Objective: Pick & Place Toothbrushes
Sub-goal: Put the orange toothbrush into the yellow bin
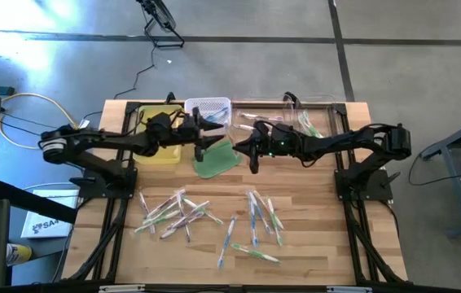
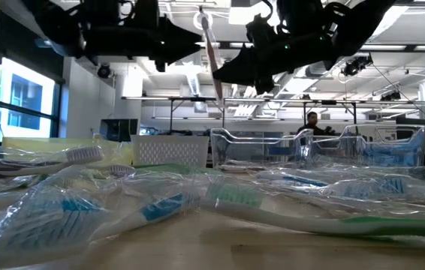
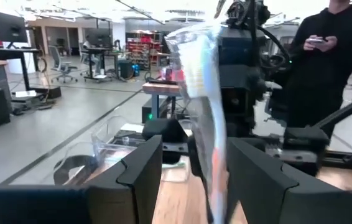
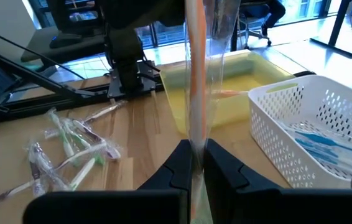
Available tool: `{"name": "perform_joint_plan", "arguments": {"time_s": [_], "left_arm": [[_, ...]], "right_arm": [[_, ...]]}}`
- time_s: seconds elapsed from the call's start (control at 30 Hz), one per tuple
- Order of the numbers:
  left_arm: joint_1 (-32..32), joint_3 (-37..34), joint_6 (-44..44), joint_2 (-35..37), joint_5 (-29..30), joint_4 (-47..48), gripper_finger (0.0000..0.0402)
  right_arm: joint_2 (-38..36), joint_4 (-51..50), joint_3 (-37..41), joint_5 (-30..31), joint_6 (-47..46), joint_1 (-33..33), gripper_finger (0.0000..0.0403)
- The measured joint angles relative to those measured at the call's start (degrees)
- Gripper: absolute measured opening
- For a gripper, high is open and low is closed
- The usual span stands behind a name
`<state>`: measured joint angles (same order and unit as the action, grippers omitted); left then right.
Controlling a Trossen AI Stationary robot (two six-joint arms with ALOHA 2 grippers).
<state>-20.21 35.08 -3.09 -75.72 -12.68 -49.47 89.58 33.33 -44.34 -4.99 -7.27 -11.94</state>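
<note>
Currently mid-transfer: 1 wrapped orange-pink toothbrush (image 4: 196, 93) held upright in the air between both arms, above the far middle of the tabletop (image 1: 312, 244).

Right hand (image 4: 196, 163): fingers pressed together, pinching the lower end of the wrapped brush. Same brush seen in the low view hanging under the dark arms, wrapper catching the light.

Left hand (image 3: 193, 171): fingers spread, 1 on each side of the clear wrapper, not seen touching it. Held in the air just beside the right hand.

Below and around the 2 hands: flat green pad (image 1: 216, 160) on the tabletop, yellow tray (image 4: 238, 81) just beside it, white perforated basket (image 4: 313, 124) beyond, holding a few blue-handled brushes. Clear bin (image 1: 312, 114) at the far right edge.

Remaining toothbrushes (image 1: 173, 213): 2 loose scatters on the near half of the tabletop, most in clear wrappers, well apart from the hands.

Person in dark clothing stands behind the tabletop in the left wrist view, looking at a phone.

Judged step: hand-to-hand pass or unwrapping of the single brush, not yet placement. Most of the task undone, judging by the pile left.

Next move, as a judgement: left fingers to close squarely on the wrapper or handle before the right lets go; slippery film, so a centred grip needed. Cannot tell which container is the target.
</note>
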Motion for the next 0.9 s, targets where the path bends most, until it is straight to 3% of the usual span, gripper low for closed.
{"name": "perform_joint_plan", "arguments": {"time_s": [0.47, 0.9], "left_arm": [[0.00, 7.00, -2.14, -7.31, -4.59, 1.57, 0.0175], [0.00, 7.44, -2.16, -7.81, -7.62, 1.63, 0.0175]], "right_arm": [[0.00, -0.10, 0.00, 0.57, 0.46, 0.35, 0.0013], [-0.02, -0.14, 0.00, 2.08, 1.50, 0.33, 0.0013]]}}
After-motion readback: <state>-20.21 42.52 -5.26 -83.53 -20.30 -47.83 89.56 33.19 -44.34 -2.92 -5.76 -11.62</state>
